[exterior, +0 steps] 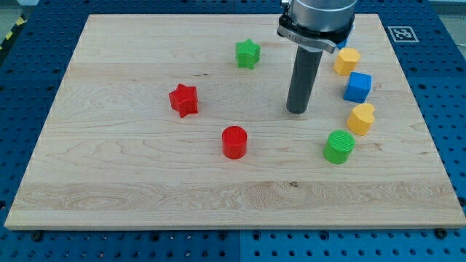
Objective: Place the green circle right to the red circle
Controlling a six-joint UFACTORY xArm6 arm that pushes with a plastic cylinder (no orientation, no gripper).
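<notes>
Wood board [145, 182]: my tip [297, 111] betw green circle [339, 146], red circle [234, 142].

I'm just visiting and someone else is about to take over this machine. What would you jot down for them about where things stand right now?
My tip rests on the wooden board, touching no block, up and to the view's left of the green ridged circle block.
The red circle block sits near the board's middle; the green circle lies well off to its right and slightly lower, beside a yellow block.
Done: nothing clearly finished; a wide gap separates the two circles.
Left: probably push the green circle leftward until it sits just right of the red circle.
Also on the board: red star, green star, blue cube.
</notes>
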